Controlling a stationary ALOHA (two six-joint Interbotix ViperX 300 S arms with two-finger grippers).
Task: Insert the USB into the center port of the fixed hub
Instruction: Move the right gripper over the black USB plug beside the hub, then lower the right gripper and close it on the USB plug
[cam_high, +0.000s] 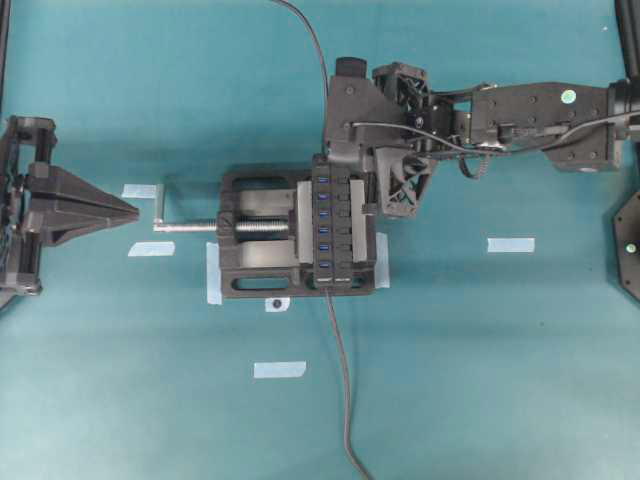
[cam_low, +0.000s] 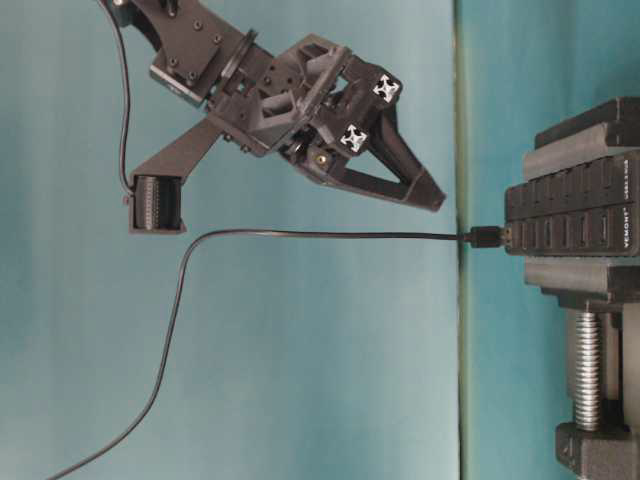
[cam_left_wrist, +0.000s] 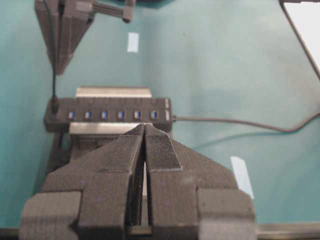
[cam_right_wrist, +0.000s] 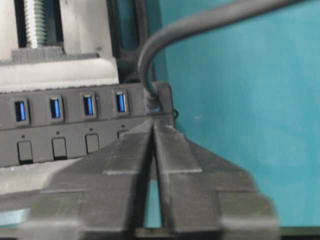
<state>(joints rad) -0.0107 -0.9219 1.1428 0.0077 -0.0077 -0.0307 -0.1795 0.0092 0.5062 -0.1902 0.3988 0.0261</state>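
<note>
Two grippers were over the teal table (cam_high: 520, 380), and neither held anything. The fixed hub (cam_high: 335, 225) sat clamped in a black vise (cam_high: 255, 210) near the middle, its row of blue slots facing up; the vise's silver screw (cam_high: 190, 227) pointed toward the left arm. The USB (cam_low: 485, 237) was seated in the slot at the very end of the row, the end on the right arm's side of the vise; its thin cable (cam_low: 300, 233) ran away from the hub and sagged down to the table. The center port (cam_high: 322, 214) stood bare, three slots along from the plug.

The right gripper (cam_right_wrist: 153, 125) hung tilted over that same end of the hub, its tips just beside the plug and clear of the cable; its fingers (cam_right_wrist: 125, 160) lay close with only a thin dark slit between them, and I could not tell whether the tips actually met. The left gripper (cam_high: 125, 210) was held high, well apart from the vise and aimed at it along the screw; its fingers (cam_left_wrist: 162, 150) were pressed together to a point.

A second cable (cam_high: 345, 400) left the hub's other end and ran off the near edge; several strips of pale tape (cam_high: 510, 244) lay stuck about the table.
</note>
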